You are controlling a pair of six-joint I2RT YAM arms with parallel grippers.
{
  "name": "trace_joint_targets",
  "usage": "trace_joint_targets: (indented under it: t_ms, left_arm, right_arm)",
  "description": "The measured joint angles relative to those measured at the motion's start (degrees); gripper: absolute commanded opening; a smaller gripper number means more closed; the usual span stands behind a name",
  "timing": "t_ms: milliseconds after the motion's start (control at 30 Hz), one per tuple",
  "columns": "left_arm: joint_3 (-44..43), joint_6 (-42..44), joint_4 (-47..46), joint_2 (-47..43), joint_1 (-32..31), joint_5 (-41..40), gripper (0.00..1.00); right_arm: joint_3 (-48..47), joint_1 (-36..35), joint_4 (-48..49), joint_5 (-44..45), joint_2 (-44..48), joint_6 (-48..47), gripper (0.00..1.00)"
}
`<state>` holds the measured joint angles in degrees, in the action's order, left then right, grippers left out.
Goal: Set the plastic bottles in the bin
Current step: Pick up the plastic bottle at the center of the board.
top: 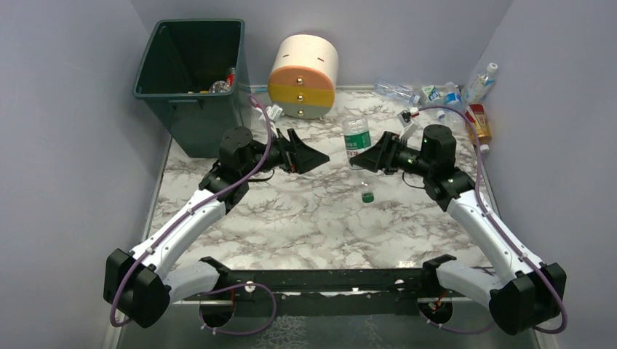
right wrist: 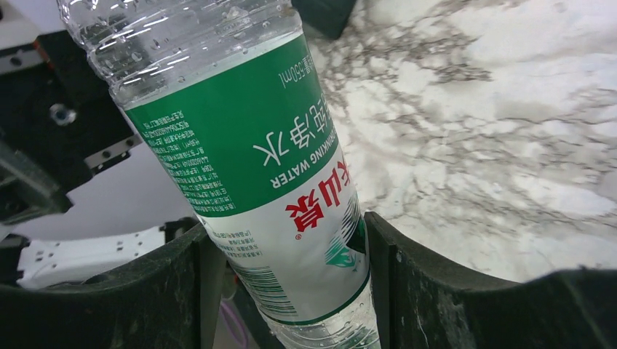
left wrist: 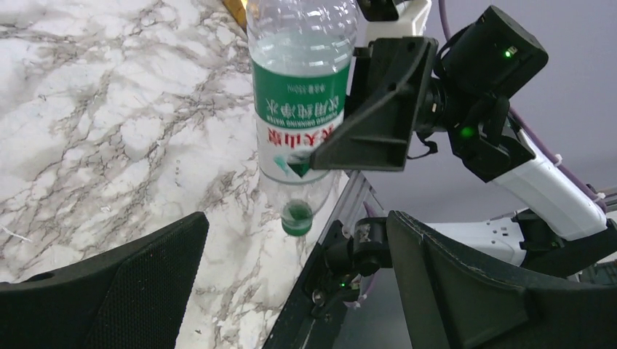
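A clear plastic bottle (top: 356, 139) with a green and white label hangs cap down over the middle of the table. My right gripper (top: 366, 161) is shut on its labelled body (right wrist: 247, 145), one finger pressing each side, as the right wrist view (right wrist: 287, 233) shows. My left gripper (top: 309, 150) stands open just left of the bottle (left wrist: 302, 94), facing it with nothing between its fingers (left wrist: 295, 243). The dark green bin (top: 156, 93) stands at the back left with a few bottles (top: 222, 84) inside. More plastic bottles (top: 436, 94) lie at the back right corner.
A round cream, yellow and grey drawer unit (top: 303, 76) sits between the bin and the bottle pile. A yellow-orange bottle (top: 478, 122) and a clear one (top: 482, 80) lean by the right wall. Grey walls enclose the marble table (top: 305, 225).
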<state>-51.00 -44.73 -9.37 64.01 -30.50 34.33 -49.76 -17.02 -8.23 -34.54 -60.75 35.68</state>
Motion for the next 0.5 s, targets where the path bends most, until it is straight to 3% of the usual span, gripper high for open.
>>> trace_joint_targets:
  t_ms: [500]
  left_arm:
    - [0.5,6.5,-4.3,-1.9,0.0,-2.8,0.99]
  right_arm:
    - [1.2,-12.3,6.5,-0.5,1.0,5.5,0.64]
